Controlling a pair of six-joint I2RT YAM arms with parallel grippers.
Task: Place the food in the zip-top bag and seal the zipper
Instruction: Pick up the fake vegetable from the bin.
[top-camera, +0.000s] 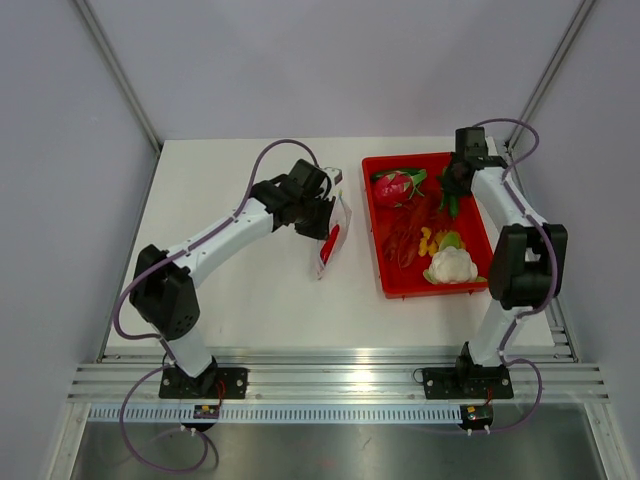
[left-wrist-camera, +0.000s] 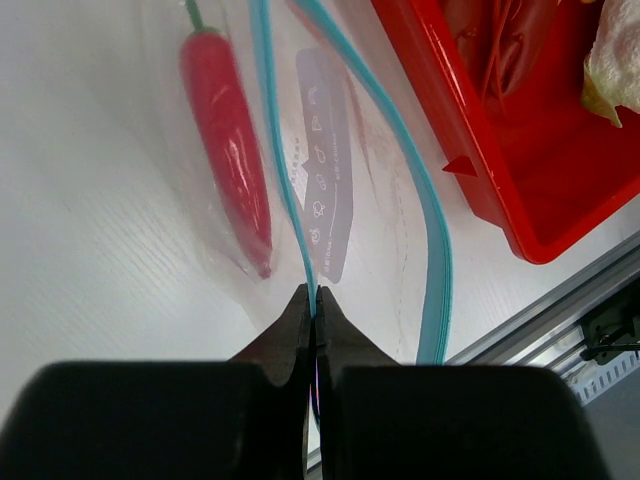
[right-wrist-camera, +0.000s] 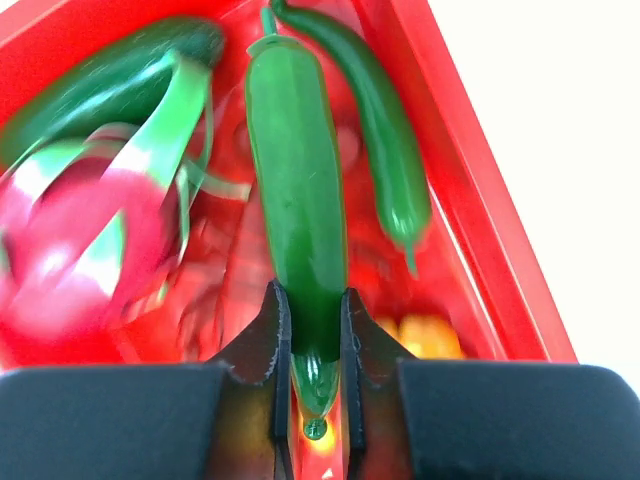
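The clear zip-top bag hangs from my left gripper down to the table, left of the tray. In the left wrist view my left gripper is shut on one light-blue zipper strip. The other strip stands apart from it, so the mouth is open. A long red pepper with a green stem lies inside the clear plastic. My right gripper is over the tray, shut on the tip end of a long green pepper; in the top view this gripper is at the tray's far right.
The red tray holds a pink dragon fruit, a white cauliflower, a red lobster-like item and yellow pieces. A thinner green pepper lies by the tray wall. The tray's corner is close to the bag.
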